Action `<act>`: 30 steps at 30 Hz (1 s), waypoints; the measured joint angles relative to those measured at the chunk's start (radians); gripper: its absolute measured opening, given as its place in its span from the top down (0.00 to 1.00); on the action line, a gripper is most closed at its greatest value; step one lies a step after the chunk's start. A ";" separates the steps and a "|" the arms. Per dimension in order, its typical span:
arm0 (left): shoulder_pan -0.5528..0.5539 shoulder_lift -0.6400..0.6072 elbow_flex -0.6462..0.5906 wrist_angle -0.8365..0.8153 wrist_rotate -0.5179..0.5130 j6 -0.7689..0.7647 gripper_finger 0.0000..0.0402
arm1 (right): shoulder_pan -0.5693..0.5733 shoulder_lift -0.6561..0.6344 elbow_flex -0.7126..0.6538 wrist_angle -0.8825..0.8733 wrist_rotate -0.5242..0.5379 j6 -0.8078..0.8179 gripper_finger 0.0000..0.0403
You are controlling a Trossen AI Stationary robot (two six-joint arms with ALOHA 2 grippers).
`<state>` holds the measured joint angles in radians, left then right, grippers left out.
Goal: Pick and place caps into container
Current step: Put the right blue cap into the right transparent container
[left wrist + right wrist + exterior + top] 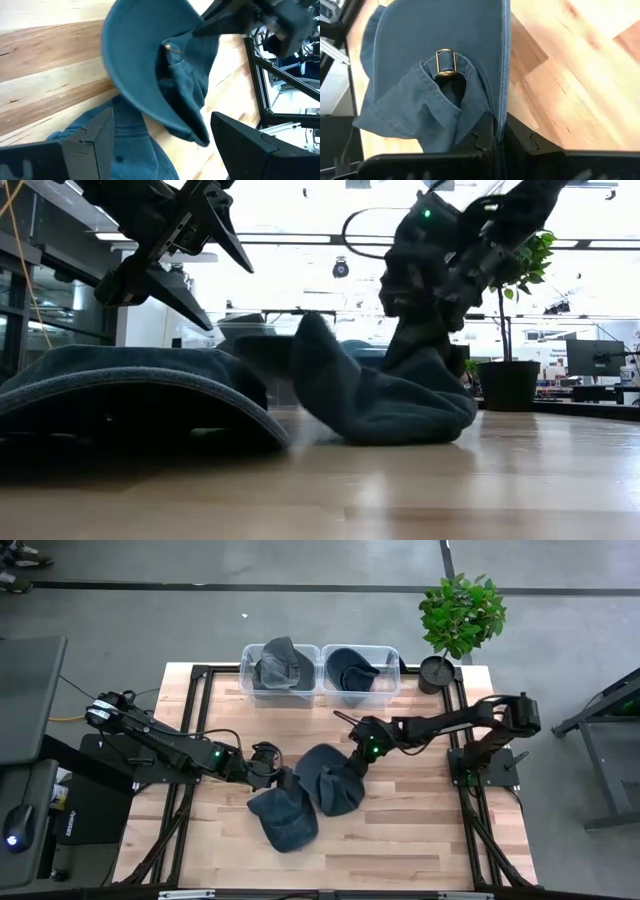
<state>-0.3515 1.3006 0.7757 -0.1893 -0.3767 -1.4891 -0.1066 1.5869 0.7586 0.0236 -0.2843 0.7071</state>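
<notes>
Two blue caps lie on the wooden table. The nearer cap (284, 818) rests flat on its brim and crown, and no gripper touches it. My left gripper (268, 766) hovers open just above its far edge; its fingers (90, 145) stand wide apart. The second cap (330, 785) lies crumpled to its right, its brass strap buckle (445, 62) showing. My right gripper (357, 762) is shut on that cap's far right part. At the far edge, two clear containers (247, 652) (396, 656) hold a grey cap (280, 665) and a dark cap (350, 670). My right gripper pinches a gathered edge of the second cap's cloth (496, 117) between its two fingers, close beside the strap buckle. The fingers slant down from the table's far right side. The gripped part is drawn up while the cap's bulk (400, 415) lies on the table.
A potted plant (460, 620) stands at the table's far right corner, beside the right container. Bare wood (420, 830) stretches along the near right of the table. The black table frame (200, 670) runs along the edges.
</notes>
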 joint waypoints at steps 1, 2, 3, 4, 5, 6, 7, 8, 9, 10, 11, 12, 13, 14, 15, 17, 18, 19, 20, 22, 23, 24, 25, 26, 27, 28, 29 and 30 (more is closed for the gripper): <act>0.000 0.000 0.000 0.000 0.000 0.000 0.35 | 0.000 -0.016 0.000 -0.010 0.004 -0.006 0.96; 0.000 0.000 0.000 0.001 0.000 0.000 0.35 | 0.000 -0.030 0.000 -0.026 0.011 -0.011 0.96; 0.000 0.000 0.000 0.001 0.000 0.000 0.35 | 0.000 -0.044 0.000 -0.040 0.017 -0.015 0.96; 0.000 0.000 0.000 0.005 0.000 0.000 0.35 | 0.000 -0.060 0.000 -0.052 0.022 -0.019 0.96; 0.000 0.000 0.000 0.008 0.000 0.000 0.35 | 0.000 -0.074 0.000 -0.058 0.030 -0.027 0.96; 0.000 -0.001 0.000 0.009 0.000 0.000 0.35 | 0.000 -0.089 0.000 -0.063 0.037 -0.031 0.96; 0.000 -0.001 0.000 0.009 0.000 0.000 0.35 | 0.000 -0.105 0.000 -0.072 0.043 -0.033 0.96; 0.000 -0.001 0.000 0.008 0.000 0.000 0.35 | 0.000 -0.120 0.000 -0.080 0.047 -0.035 0.96; 0.000 -0.001 0.000 0.008 0.000 0.000 0.35 | 0.000 -0.136 0.000 -0.087 0.054 -0.036 0.96; 0.000 -0.001 0.000 0.009 -0.001 0.000 0.35 | 0.000 -0.150 0.000 -0.096 0.065 -0.039 0.96; 0.000 -0.001 0.000 0.008 -0.001 0.000 0.35 | 0.000 -0.164 0.000 -0.105 0.072 -0.042 0.96; 0.000 -0.001 0.000 0.008 -0.002 0.000 0.35 | 0.000 -0.179 0.000 -0.114 0.078 -0.048 0.96; 0.000 -0.001 0.000 0.008 -0.002 0.000 0.35 | 0.000 -0.192 0.000 -0.119 0.086 -0.054 0.96; 0.000 -0.001 0.000 0.008 -0.003 0.000 0.35 | 0.000 -0.208 0.000 -0.123 0.095 -0.057 0.96; 0.000 -0.001 0.000 0.009 -0.003 0.000 0.35 | 0.000 -0.223 0.000 -0.129 0.106 -0.058 0.96; 0.000 -0.001 0.000 0.010 -0.002 0.000 0.35 | -0.006 -0.254 0.000 -0.143 0.121 -0.063 0.96; 0.000 -0.001 0.000 0.010 -0.001 0.000 0.35 | -0.011 -0.267 0.000 -0.153 0.128 -0.071 0.96; 0.000 -0.001 0.000 0.010 0.000 0.000 0.35 | -0.018 -0.283 0.000 -0.161 0.133 -0.079 0.96; 0.000 -0.001 0.000 0.010 0.000 0.000 0.35 | -0.025 -0.298 0.000 -0.167 0.143 -0.084 0.96; 0.000 -0.001 0.000 0.009 0.001 0.000 0.35 | -0.043 -0.330 0.000 -0.182 0.158 -0.096 0.96; 0.000 -0.001 0.000 0.009 0.001 0.000 0.35 | -0.054 -0.345 0.000 -0.191 0.163 -0.105 0.96; 0.000 -0.001 0.000 0.009 0.001 0.000 0.35 | -0.067 -0.363 0.000 -0.200 0.166 -0.112 0.96; 0.000 -0.001 0.000 0.009 0.001 0.000 0.35 | -0.081 -0.378 0.000 -0.207 0.171 -0.119 0.96; 0.000 -0.001 0.000 0.008 0.001 0.000 0.35 | -0.095 -0.395 0.000 -0.212 0.173 -0.129 0.96; 0.000 -0.001 0.000 0.009 0.002 0.000 0.35 | -0.112 -0.412 0.000 -0.215 0.173 -0.137 0.96; 0.000 -0.001 0.000 0.008 0.004 0.000 0.35 | -0.128 -0.427 0.000 -0.218 0.173 -0.144 0.96; 0.000 -0.001 0.000 0.008 0.006 0.000 0.35 | -0.146 -0.443 0.000 -0.222 0.173 -0.150 0.96; 0.000 -0.001 0.000 0.008 0.007 0.000 0.35 | -0.164 -0.457 0.003 -0.230 0.173 -0.160 0.96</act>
<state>-0.3515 1.2999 0.7757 -0.1810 -0.3697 -1.4893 -0.2707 1.1295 0.7615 -0.2065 -0.1112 0.5474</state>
